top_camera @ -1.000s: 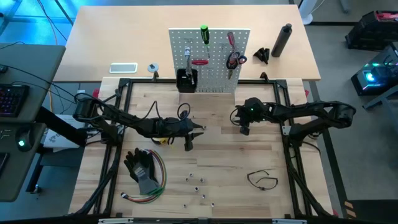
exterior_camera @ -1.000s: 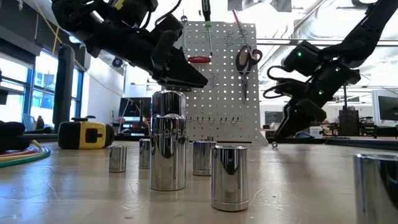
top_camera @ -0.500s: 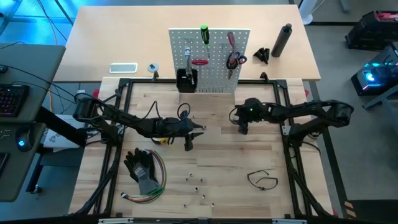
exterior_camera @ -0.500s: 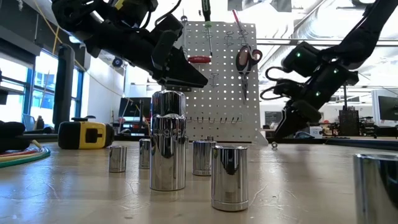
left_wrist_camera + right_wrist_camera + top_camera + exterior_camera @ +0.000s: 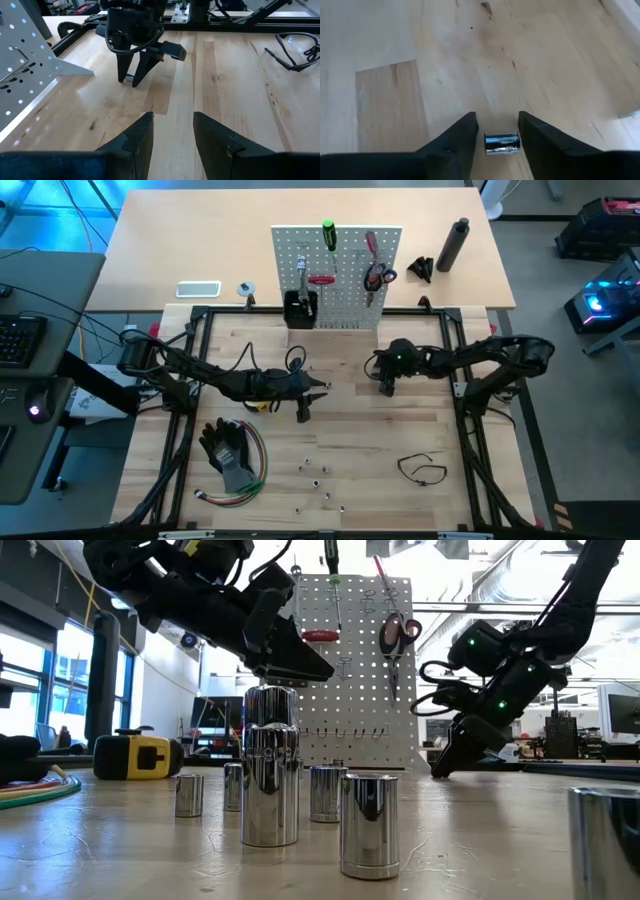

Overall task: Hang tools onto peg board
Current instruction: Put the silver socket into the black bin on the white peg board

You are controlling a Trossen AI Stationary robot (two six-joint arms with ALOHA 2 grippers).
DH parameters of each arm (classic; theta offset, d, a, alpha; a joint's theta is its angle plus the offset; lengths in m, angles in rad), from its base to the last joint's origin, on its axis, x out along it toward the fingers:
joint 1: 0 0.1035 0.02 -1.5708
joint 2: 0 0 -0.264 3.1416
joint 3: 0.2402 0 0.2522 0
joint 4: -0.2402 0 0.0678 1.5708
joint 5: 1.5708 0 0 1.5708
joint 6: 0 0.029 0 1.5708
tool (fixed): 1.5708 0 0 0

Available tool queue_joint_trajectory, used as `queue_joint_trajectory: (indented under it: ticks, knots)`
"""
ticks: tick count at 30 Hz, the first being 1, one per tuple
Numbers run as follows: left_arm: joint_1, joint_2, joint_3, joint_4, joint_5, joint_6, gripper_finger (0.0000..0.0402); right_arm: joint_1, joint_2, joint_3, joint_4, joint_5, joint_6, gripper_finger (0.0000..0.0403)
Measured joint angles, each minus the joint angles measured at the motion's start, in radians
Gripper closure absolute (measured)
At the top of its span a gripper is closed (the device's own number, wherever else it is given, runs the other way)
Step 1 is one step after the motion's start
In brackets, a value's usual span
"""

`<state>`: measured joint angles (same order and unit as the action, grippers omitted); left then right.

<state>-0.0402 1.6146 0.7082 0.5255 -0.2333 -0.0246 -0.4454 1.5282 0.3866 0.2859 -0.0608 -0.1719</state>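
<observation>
The white peg board (image 5: 337, 275) stands at the table's far side with a green screwdriver (image 5: 327, 235), a red screwdriver (image 5: 370, 245), red scissors (image 5: 378, 277) and a black bin (image 5: 300, 308) on it. My right gripper (image 5: 386, 388) points down at the table in front of the board, open, its fingertips on either side of a small chrome socket (image 5: 501, 142) that lies on its side on the wood. My left gripper (image 5: 320, 387) is open and empty, level above the table, facing my right gripper (image 5: 129, 79). A pair of black-framed glasses (image 5: 420, 468) lies near right. My right gripper's fingers (image 5: 534, 131) come from above and stand at the two ends of the socket, which lies on the table. One finger is right against the socket's end (image 5: 518, 142); I cannot tell whether it touches.
Black gloves (image 5: 225, 445) and coloured wires (image 5: 255, 470) lie near left. Several chrome sockets (image 5: 318, 475) stand near the front edge, close to the low camera (image 5: 270, 775). A yellow tape measure (image 5: 135, 755) sits at the left. A black bottle (image 5: 455, 242) stands behind the board.
My right gripper has gone down toward the table and a little toward its left edge, and its fingertips are now at the wood around the socket. My left arm has kept still.
</observation>
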Motion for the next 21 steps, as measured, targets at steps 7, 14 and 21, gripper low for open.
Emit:
queue_joint_trajectory:
  ticks: [7,14,21]
  knots:
    - [0.0,0.0,0.0,-0.003,0.0,0.001,0.0268,0.001,0.002,0.0,0.008,-0.002,0.0,0.0332]
    - [0.0,0.0,0.0,-0.027,0.0,0.002,0.0268,0.011,0.003,-0.002,0.058,-0.011,0.041,0.0332]
    - [0.0,0.0,0.0,-0.119,0.0,0.002,0.0268,0.062,0.006,0.07,0.063,-0.019,0.039,0.0332]
